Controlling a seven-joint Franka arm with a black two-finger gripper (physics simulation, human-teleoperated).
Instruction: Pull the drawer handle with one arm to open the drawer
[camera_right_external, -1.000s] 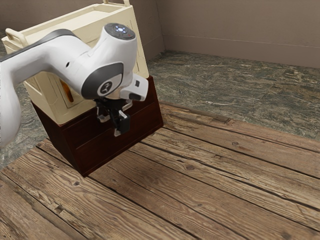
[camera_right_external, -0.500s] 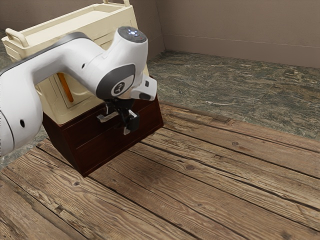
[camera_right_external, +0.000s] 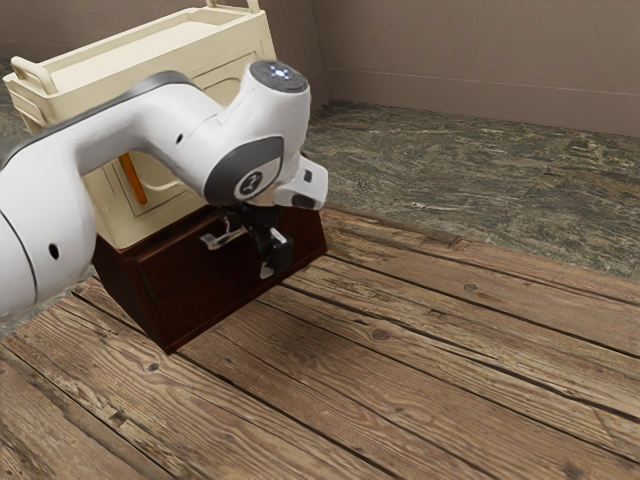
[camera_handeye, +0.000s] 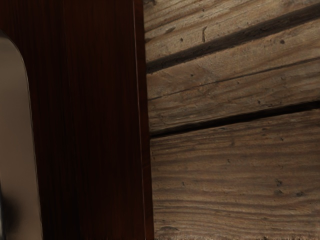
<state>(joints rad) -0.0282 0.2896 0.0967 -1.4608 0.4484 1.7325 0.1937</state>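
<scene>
Several long, weathered planks made up the table (camera_right_external: 400, 370), their grain coarse and knotted, with dark gaps between them. Beyond lay a grey-green veined floor (camera_right_external: 450, 165), meeting a plain brownish wall (camera_right_external: 480, 60). Toward the exterior view's left stood a cream cabinet (camera_right_external: 150, 45) with raised rails on top and an upright orange bar (camera_right_external: 133, 182) on its front; below it was a dark reddish wooden drawer unit (camera_right_external: 200, 305). On the white arm (camera_right_external: 150, 120), a round emblem (camera_right_external: 250, 184) sat on a joint, its lettering too small to read, and bluish lights (camera_right_external: 282, 72) shone above. The drawer handle (camera_right_external: 222, 239), of pale metal, was on the unit's upper front, and that drawer seemed to stand slightly out. The black gripper (camera_right_external: 266, 244) was right at the handle; whether its jaws were clenched on it or released, I could not tell.
</scene>
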